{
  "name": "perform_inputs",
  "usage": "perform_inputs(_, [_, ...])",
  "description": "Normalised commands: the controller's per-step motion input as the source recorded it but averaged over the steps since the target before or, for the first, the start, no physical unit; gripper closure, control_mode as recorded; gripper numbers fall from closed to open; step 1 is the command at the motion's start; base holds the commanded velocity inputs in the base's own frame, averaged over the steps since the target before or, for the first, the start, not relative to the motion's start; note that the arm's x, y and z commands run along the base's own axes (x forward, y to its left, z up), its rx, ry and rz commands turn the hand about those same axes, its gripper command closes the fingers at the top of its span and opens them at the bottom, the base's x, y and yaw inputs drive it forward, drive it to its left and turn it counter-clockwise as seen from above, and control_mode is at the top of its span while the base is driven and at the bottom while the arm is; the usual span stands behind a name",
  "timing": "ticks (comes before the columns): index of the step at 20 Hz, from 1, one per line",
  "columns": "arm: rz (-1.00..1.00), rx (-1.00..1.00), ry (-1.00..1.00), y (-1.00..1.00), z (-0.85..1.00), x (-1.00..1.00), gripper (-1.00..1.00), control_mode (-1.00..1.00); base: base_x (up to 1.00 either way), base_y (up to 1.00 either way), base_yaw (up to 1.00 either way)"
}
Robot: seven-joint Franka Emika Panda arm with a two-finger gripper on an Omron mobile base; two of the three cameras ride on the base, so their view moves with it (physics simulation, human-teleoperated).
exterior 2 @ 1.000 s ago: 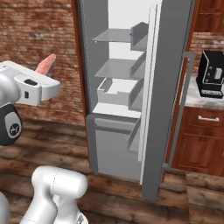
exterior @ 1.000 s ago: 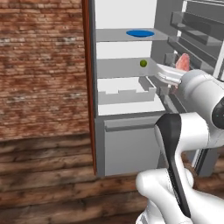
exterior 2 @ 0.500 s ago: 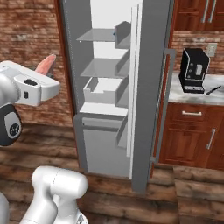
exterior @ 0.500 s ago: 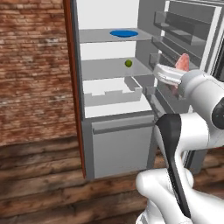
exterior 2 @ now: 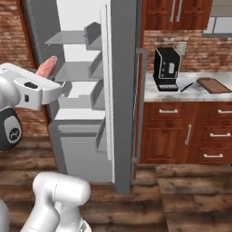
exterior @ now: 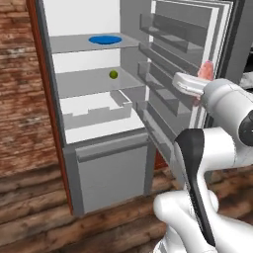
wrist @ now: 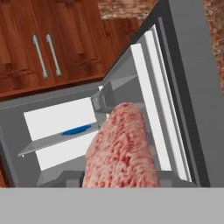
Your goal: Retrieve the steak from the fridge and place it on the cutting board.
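Brick walls and a dark plank floor surround the fridge (exterior: 104, 163), which stands with its door (exterior: 188, 59) swung wide, racks showing on the inner face. Inside, a blue plate (exterior: 105, 40) lies on the top shelf and a small green fruit (exterior: 113, 74) sits on the shelf below, toward its right edge; a white drawer bin (exterior: 96, 111) is under that. The gripper (exterior: 203, 74) is outside the cabinet, level with the middle shelves and just in front of the door racks. It is closed on the steak (exterior: 206, 70), which stands up from between the fingers; the hand view shows the marbled pink slab (wrist: 122, 151) close to the lens, with the open fridge interior behind it. In the right base view the steak (exterior 2: 46, 67) pokes above the white hand, near the fridge's left edge. To the right of the fridge, a pale counter (exterior 2: 190, 93) over wooden cabinets carries a black coffee machine (exterior 2: 166, 69), a dark utensil (exterior 2: 187, 86), too small to identify, and the cutting board (exterior 2: 214, 85) near the counter's right end, well apart from the steak.
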Motion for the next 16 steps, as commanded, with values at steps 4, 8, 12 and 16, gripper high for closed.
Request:
perform_inputs(4, [0.00,0.00,0.00,0.00,0.00,0.00,1.00,1.00,-0.51,0.00,-0.60])
perform_inputs(8, [0.00,0.00,0.00,0.00,0.00,0.00,1.00,1.00,-0.40,0.00,-0.62])
perform_inputs(12, [0.00,0.00,0.00,0.00,0.00,0.00,1.00,1.00,-0.35,0.00,-0.61])
perform_inputs(16, [0.00,0.00,0.00,0.00,0.00,0.00,1.00,1.00,-0.36,0.00,-0.59])
